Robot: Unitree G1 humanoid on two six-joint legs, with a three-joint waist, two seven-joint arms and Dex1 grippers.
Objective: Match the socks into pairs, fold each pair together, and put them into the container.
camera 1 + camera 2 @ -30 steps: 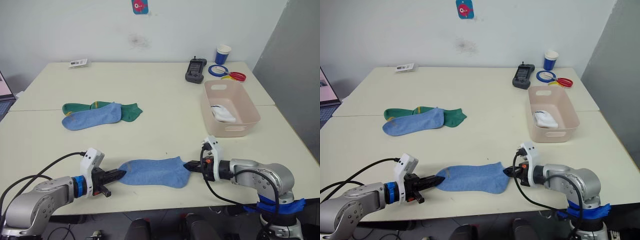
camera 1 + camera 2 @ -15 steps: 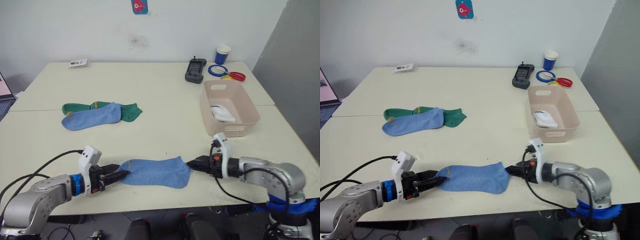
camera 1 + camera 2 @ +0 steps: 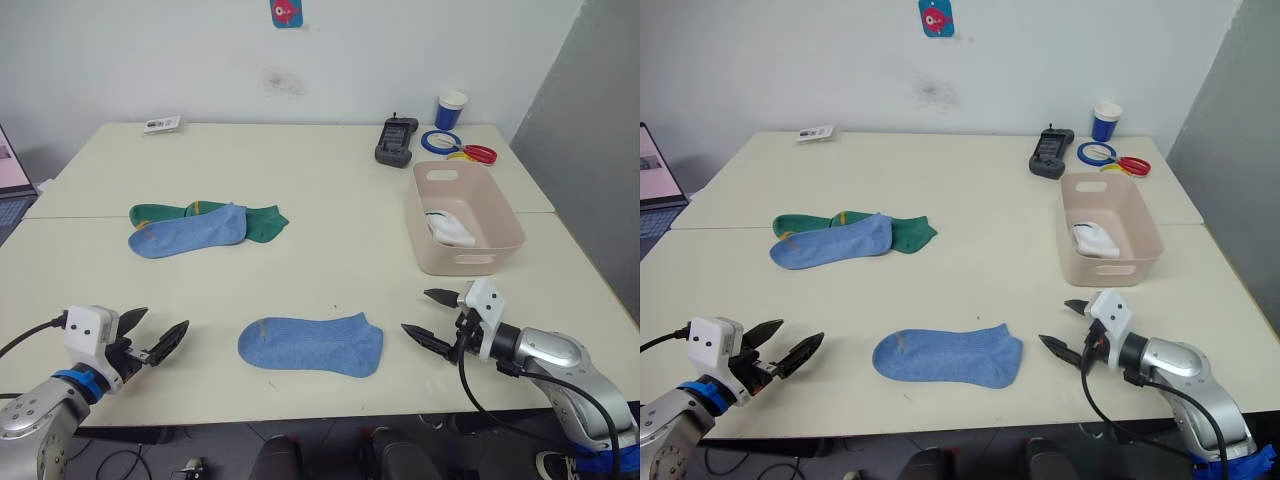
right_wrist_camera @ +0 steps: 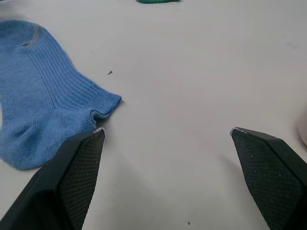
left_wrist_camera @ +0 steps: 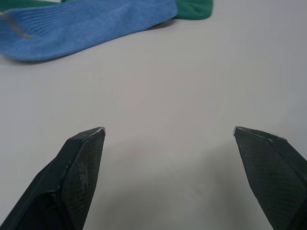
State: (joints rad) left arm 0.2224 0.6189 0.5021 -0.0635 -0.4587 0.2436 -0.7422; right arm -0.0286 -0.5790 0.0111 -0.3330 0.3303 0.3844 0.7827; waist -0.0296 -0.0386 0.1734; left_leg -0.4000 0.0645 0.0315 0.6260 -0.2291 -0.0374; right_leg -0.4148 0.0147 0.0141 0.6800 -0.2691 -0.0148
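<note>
One light blue sock (image 3: 311, 345) lies flat near the table's front edge, free of both grippers. My left gripper (image 3: 165, 322) is open, a short way to the sock's left. My right gripper (image 3: 417, 311) is open too, just off the sock's cuff end (image 4: 103, 108). At mid left, a second light blue sock (image 3: 188, 229) lies partly over dark green socks (image 3: 262, 221). The pale pink container (image 3: 460, 262) stands at the right with a white sock (image 3: 449, 227) inside.
Behind the container are a black handset (image 3: 394, 140), a blue-and-white cup (image 3: 451, 108), a blue tape ring (image 3: 439, 141) and red-handled scissors. A small white card (image 3: 160, 124) lies at the far left. A laptop edge (image 3: 12, 175) shows at the left.
Both grippers were shut on the ends of the near blue sock; they have opened, let it go and drawn back outward. The sock now lies flat.
</note>
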